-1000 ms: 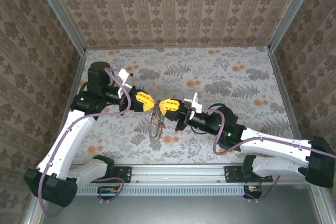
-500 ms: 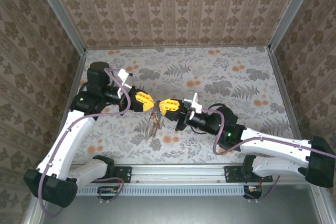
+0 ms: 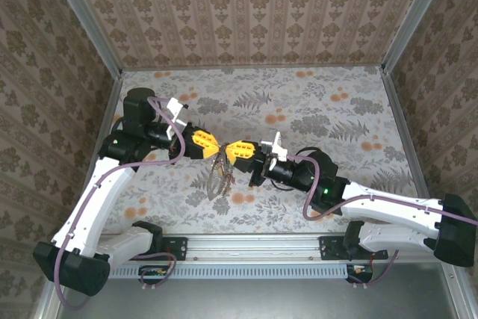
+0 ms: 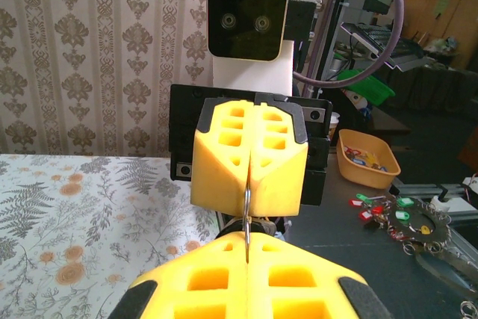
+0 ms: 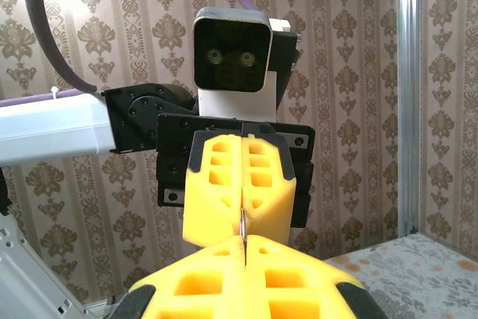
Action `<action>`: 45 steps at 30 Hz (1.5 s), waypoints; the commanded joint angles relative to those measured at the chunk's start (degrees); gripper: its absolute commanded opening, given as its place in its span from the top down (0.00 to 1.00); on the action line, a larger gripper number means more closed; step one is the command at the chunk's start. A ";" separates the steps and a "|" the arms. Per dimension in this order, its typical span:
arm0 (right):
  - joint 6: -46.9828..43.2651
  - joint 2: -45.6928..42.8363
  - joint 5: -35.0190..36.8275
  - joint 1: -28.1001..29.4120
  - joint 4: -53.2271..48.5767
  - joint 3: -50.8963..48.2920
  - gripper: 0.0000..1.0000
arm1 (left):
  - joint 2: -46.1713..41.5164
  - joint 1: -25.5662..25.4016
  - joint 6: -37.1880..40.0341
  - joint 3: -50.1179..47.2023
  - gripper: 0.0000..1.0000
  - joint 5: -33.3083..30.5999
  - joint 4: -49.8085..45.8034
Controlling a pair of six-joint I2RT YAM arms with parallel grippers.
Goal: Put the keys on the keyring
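**Both grippers pinched the keyring above the middle of the counter**

Nearest you, the two arms rose from their bases at the near edge and leaned in toward each other. Their yellow tips met almost nose to nose over the counter (image 3: 336, 110). Your left gripper (image 3: 205, 142) was fully closed, and its wrist camera showed a thin metal wire running up through the seam between its fingers. Your right gripper (image 3: 240, 149) was closed the same way on the same wire.

That wire was the top of the keyring (image 3: 217, 178), a wide dark loop hanging just below and between the two tips, clear of the patterned surface as far as the overhead view showed. A small dark cluster, most likely the keys (image 3: 226, 177), dangled inside the loop. It was too small to make out colours or count.

You should have expected the ring to be light, thin and springy, with smooth metal that could slide or twist in the fingers. The hanging load would probably swing with any quick move. The sound place to hold was the bare wire near the top, one gripper on each side, well away from the dangling cluster.
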 commanded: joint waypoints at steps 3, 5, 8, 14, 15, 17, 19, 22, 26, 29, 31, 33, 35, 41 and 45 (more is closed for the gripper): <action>1.29 0.55 -1.18 0.33 2.55 1.94 1.00 | -0.93 0.56 1.23 2.20 1.00 1.74 0.85; 1.36 0.39 -1.23 0.33 2.55 1.78 1.00 | -0.84 0.52 1.23 2.29 1.00 1.76 0.83; 1.47 0.29 -1.23 0.41 2.72 1.68 1.00 | -0.84 0.51 1.24 2.22 1.00 1.72 0.85; 1.72 0.74 -1.49 0.48 2.99 1.90 1.00 | -0.92 0.44 1.18 2.19 1.00 1.51 0.94; 1.74 0.73 -1.45 0.42 3.07 1.88 1.00 | -0.92 0.44 1.18 2.19 1.00 1.46 0.94; 1.74 0.56 -1.32 0.42 2.98 1.81 1.00 | -0.92 0.51 1.07 2.20 1.00 1.49 0.90; 1.70 0.31 -1.10 0.37 2.90 1.55 1.00 | -0.92 0.51 1.08 2.19 1.00 1.50 0.89; 1.65 -0.15 -0.94 0.41 2.39 1.50 1.00 | -0.92 0.52 1.13 2.19 1.00 1.48 0.94; 1.65 -0.32 -0.92 0.42 2.37 1.42 1.00 | -0.92 0.54 1.10 2.26 1.00 1.38 0.88; 1.79 -0.39 -0.92 0.42 2.28 1.42 1.00 | -0.93 0.51 1.05 2.19 1.00 1.43 0.96; 1.84 -0.41 -0.86 0.42 2.28 1.34 1.00 | -0.88 0.52 1.05 2.19 1.00 1.38 1.00; 1.90 -0.50 -0.83 0.42 2.28 1.24 1.00 | -0.90 0.51 1.05 2.19 1.00 1.43 0.98; 1.91 -0.58 -0.75 0.42 2.28 1.22 1.00 | -0.92 0.51 1.00 2.19 1.00 1.37 1.03; 1.85 -1.07 -0.42 0.42 1.87 0.98 1.00 | -0.95 0.52 0.97 2.19 1.00 1.37 1.00; 1.67 -1.38 -0.22 0.44 1.58 0.80 1.00 | -0.84 0.51 0.99 2.20 1.00 1.28 1.00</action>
